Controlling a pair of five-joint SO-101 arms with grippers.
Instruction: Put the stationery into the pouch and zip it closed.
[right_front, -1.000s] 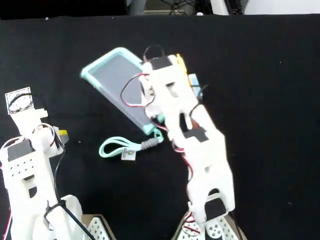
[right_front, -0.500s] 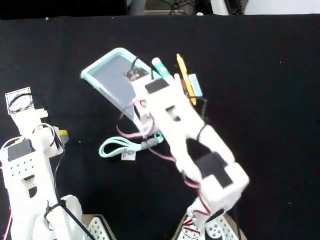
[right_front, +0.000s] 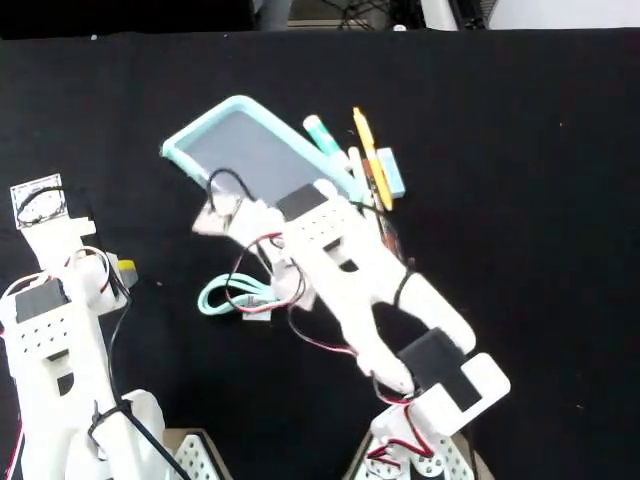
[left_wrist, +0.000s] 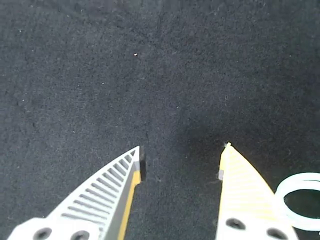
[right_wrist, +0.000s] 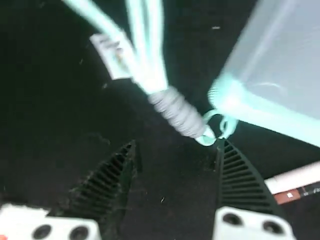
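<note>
Pouch (right_wrist: 280, 65) corner and right gripper (right_wrist: 175, 152) come together in the right wrist view: the 2 dark ribbed fingers (right_wrist: 120, 170) stand wide apart, holding nothing, tips low over the black table (right_wrist: 45, 130). Between and just ahead of them lies the zip pull (right_wrist: 216, 129), a small teal ring at the pouch's corner, just beside 1 fingertip; whether they touch I cannot tell. A grey coiled sleeve (right_wrist: 175, 112) runs from that ring into the teal strap (right_wrist: 145, 45), which carries a small white tag (right_wrist: 112, 55). From the high view, the right arm (right_front: 350, 280) stretches from its base at the near edge diagonally across the table and covers the pouch's near corner. The pouch (right_front: 240, 150) lies flat and skewed, a grey face framed in teal; whether its zip is open, and what it holds, I cannot tell. The strap's loop (right_front: 222, 297) lies on the table beside the arm. The stationery (right_front: 365, 160) lies outside the pouch, bunched just beside its long edge: a teal-capped marker (right_front: 322, 133), an orange pen (right_front: 364, 145) and a pale blue eraser (right_front: 390, 172) among them. The left arm (right_front: 55, 320) stands well apart at the table's left side; the left gripper (left_wrist: 183, 147) has its 2 fingers spread wide over bare black cloth, gripping nothing.
</note>
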